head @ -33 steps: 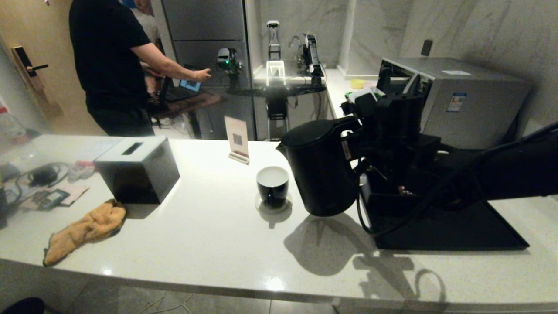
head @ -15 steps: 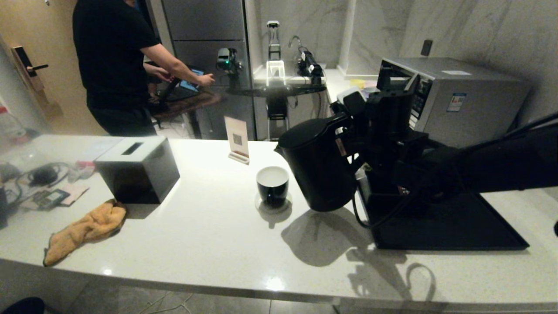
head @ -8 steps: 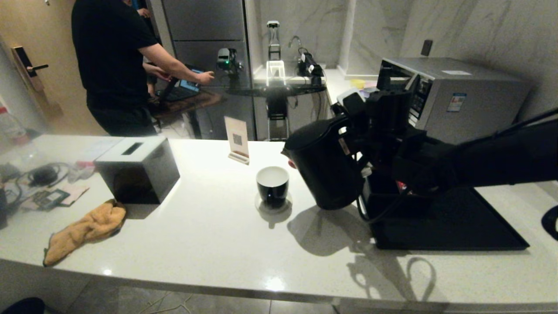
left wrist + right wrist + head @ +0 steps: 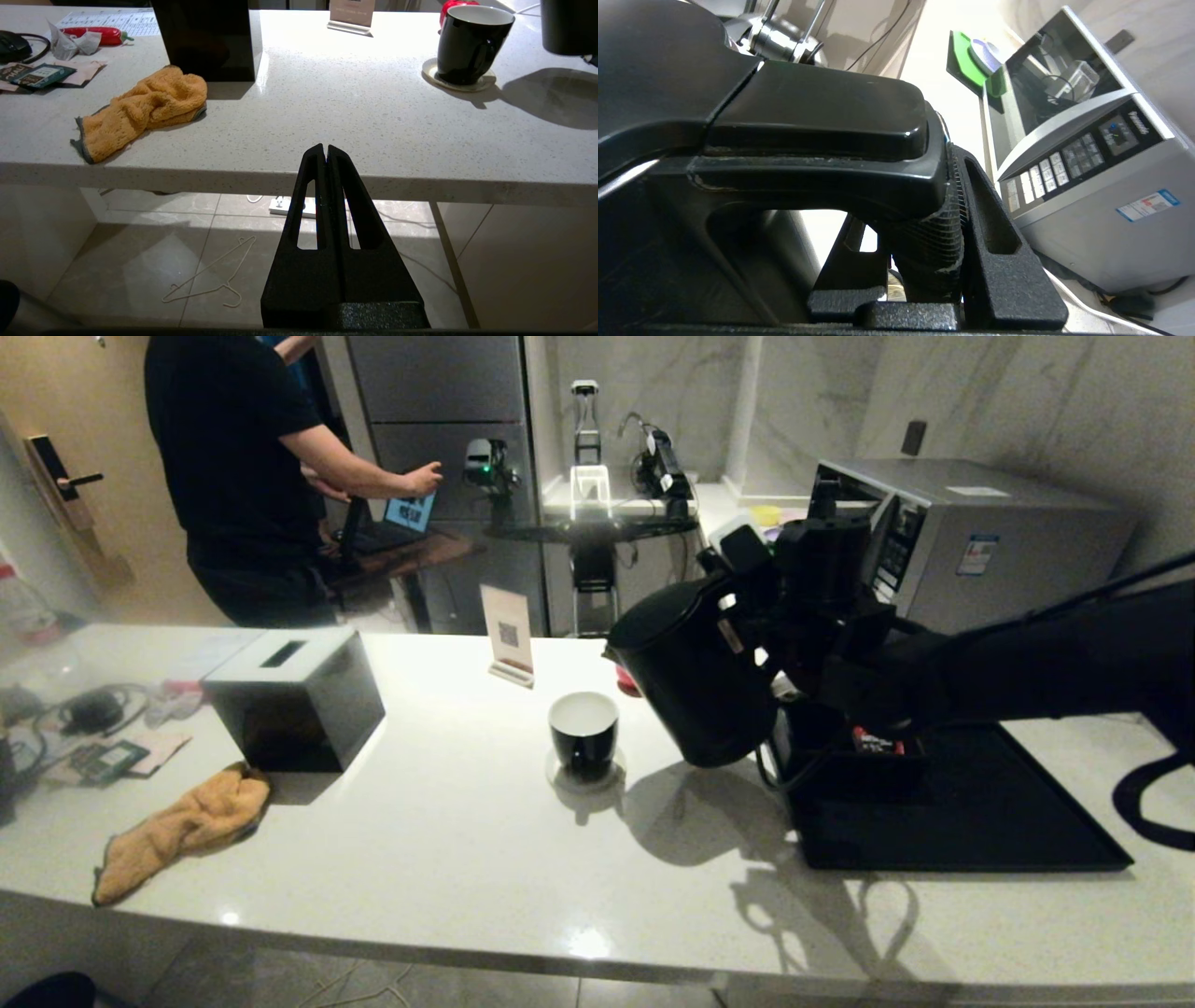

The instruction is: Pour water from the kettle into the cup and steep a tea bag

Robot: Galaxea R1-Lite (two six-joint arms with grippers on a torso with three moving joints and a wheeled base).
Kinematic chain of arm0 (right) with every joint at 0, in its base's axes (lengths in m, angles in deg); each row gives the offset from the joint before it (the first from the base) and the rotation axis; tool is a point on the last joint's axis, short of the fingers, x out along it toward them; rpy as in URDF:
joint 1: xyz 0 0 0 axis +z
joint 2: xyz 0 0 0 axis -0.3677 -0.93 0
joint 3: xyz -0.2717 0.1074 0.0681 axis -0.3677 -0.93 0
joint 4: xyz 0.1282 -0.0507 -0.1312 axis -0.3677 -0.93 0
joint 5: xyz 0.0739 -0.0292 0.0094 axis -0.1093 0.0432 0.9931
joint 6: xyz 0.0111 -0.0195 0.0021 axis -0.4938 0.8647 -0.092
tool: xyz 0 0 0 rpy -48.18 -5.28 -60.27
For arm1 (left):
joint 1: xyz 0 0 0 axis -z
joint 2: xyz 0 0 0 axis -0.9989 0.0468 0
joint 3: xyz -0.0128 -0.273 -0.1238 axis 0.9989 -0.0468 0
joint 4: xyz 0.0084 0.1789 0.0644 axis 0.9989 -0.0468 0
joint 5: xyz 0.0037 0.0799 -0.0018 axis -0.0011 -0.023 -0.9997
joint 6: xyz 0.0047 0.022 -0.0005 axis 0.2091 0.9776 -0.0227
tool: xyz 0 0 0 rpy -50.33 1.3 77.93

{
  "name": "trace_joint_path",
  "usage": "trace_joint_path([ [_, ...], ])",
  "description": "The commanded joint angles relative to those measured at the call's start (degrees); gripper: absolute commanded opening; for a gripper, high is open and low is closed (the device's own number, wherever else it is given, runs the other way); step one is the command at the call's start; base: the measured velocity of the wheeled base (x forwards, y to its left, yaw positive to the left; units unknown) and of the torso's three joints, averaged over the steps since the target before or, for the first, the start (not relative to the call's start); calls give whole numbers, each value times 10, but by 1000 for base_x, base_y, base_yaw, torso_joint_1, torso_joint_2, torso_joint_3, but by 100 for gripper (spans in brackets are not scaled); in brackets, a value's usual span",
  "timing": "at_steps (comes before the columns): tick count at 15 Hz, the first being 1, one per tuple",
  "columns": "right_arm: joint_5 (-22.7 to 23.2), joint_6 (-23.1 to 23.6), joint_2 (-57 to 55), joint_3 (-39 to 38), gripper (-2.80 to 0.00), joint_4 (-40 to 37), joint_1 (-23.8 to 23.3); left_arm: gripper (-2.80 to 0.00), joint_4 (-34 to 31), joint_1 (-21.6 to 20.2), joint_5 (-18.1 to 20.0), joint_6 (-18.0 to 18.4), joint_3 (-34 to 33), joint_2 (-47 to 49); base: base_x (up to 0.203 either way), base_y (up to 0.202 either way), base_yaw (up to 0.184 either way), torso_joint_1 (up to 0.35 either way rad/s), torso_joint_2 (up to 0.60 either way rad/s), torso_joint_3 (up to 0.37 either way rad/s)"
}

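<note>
The matte black kettle (image 4: 695, 677) hangs in the air to the right of the cup (image 4: 584, 730), tilted with its spout toward the cup and its lid closed. My right gripper (image 4: 761, 616) is shut on the kettle's handle (image 4: 817, 144), which fills the right wrist view. The cup, glossy black outside and white inside, stands on a small round coaster (image 4: 460, 83) on the white counter. No water stream shows. My left gripper (image 4: 325, 150) is shut and empty, parked just off the counter's front edge. No tea bag is visible.
A black tray (image 4: 952, 812) lies right of the kettle, under my right arm. A black tissue box (image 4: 294, 695), an orange cloth (image 4: 187, 826) and a small sign card (image 4: 507, 635) sit on the counter. A microwave (image 4: 980, 541) stands behind. A person (image 4: 243, 476) stands beyond the counter.
The kettle has risen and tilted further, spout toward the cup, shifting slightly right. A red object now shows behind it. The cup has not moved.
</note>
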Motion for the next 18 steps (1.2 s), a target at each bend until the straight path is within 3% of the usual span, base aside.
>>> trace_joint_path([
  [1, -1, 6, -5, 1, -280, 4, 1, -280, 0, 0, 0, 0, 0, 1, 0, 0, 0, 0, 0, 0],
  [18, 4, 82, -20, 21, -280, 11, 3, -280, 0, 0, 0, 0, 0, 1, 0, 0, 0, 0, 0, 0],
])
